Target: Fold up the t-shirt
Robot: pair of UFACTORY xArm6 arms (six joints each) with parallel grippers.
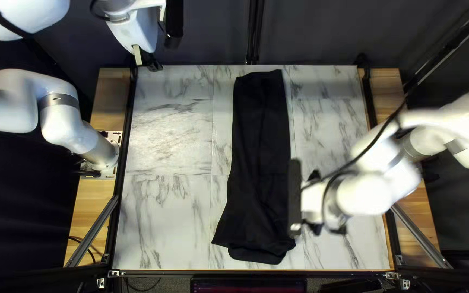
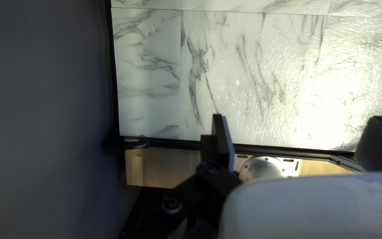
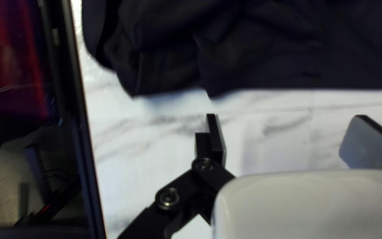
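Black t-shirt (image 1: 259, 125) laid far-to-near, mid worktop (image 1: 164, 217).
My right jaws stand wide beside its near right edge, likely for the next fold; left jaws wide, far left, likely leaving room.

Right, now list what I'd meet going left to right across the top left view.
My left arm's base → my left gripper → the black t-shirt → my right gripper → the right-hand wooden strip.
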